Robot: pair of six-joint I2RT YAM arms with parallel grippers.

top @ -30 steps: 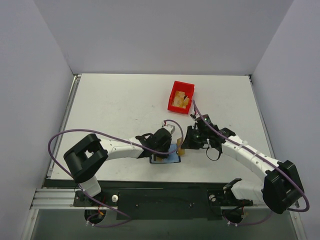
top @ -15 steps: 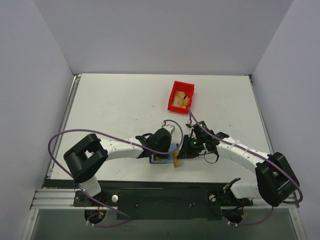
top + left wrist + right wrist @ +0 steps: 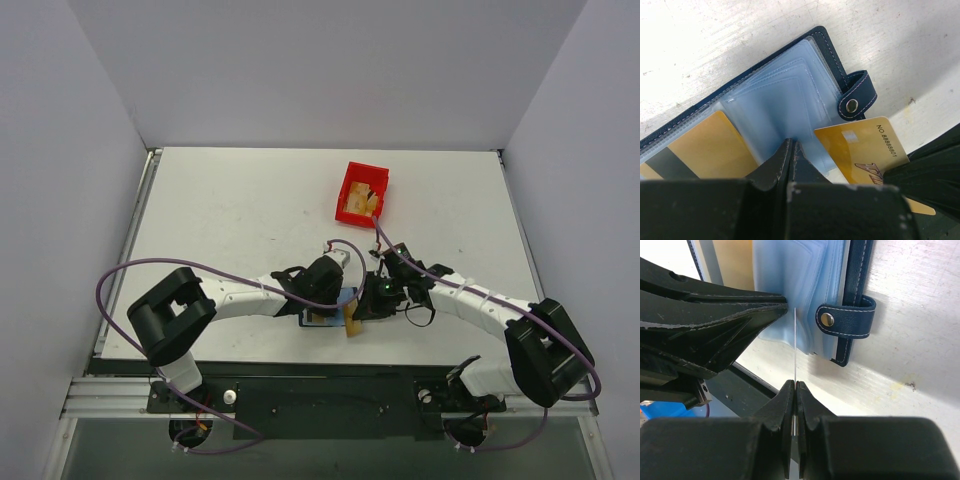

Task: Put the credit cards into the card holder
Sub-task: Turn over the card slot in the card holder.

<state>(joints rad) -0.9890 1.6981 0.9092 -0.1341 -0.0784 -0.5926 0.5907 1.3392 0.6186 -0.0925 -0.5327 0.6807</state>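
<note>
The card holder (image 3: 826, 42) lies open on the table, navy outside with clear blue sleeves (image 3: 775, 95) fanned up; its snap strap (image 3: 842, 320) points right. One tan-gold credit card (image 3: 700, 150) with a dark stripe sits in a left-hand sleeve. My left gripper (image 3: 791, 143) is shut, its tips pressed onto the sleeves. My right gripper (image 3: 795, 385) is shut on the other credit card (image 3: 865, 150), which shows edge-on in the right wrist view (image 3: 795, 340), its front edge at the sleeves. From above, holder (image 3: 318, 321), held card (image 3: 353, 318) and both grippers (image 3: 330, 300) (image 3: 364, 308) crowd together.
A red plastic bin (image 3: 362, 193) stands on the table behind the grippers, slightly right, with something tan inside. The table's near edge and the dark base rail (image 3: 747, 385) run just below the card holder. Purple cables loop over both arms.
My right gripper has carried its card leftwards and slightly nearer, up to the open card holder. The left gripper and the holder have stayed put.
</note>
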